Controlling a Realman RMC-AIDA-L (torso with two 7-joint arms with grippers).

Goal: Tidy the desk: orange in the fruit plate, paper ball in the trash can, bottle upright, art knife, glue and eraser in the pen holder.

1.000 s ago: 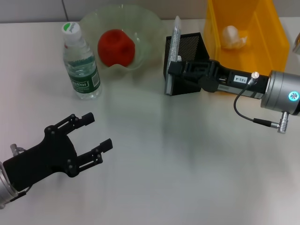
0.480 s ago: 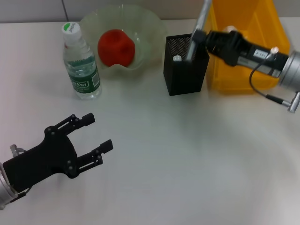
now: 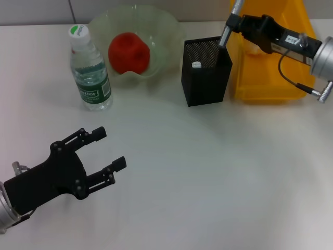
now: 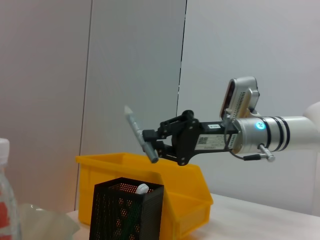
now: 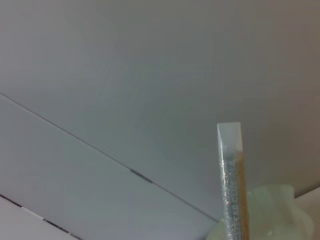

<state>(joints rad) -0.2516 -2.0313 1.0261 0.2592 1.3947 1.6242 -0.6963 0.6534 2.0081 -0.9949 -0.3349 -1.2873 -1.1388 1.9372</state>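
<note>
White desk [image 3: 208, 177] carries the pen holder [image 3: 205, 78]; just above its rim, the right gripper [image 3: 232, 24] clenches the art knife [image 3: 227, 26], tilted for dropping in. Well away, the left gripper [image 3: 106, 148] idles with jaws released.

right gripper [image 4: 150, 145] grips art knife [image 4: 138, 133] | above pen holder [image 4: 127, 210]

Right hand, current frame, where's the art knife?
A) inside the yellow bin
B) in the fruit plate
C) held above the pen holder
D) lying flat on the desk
C: the right hand grips the art knife tilted, its lower end just over the pen holder rim.
</note>
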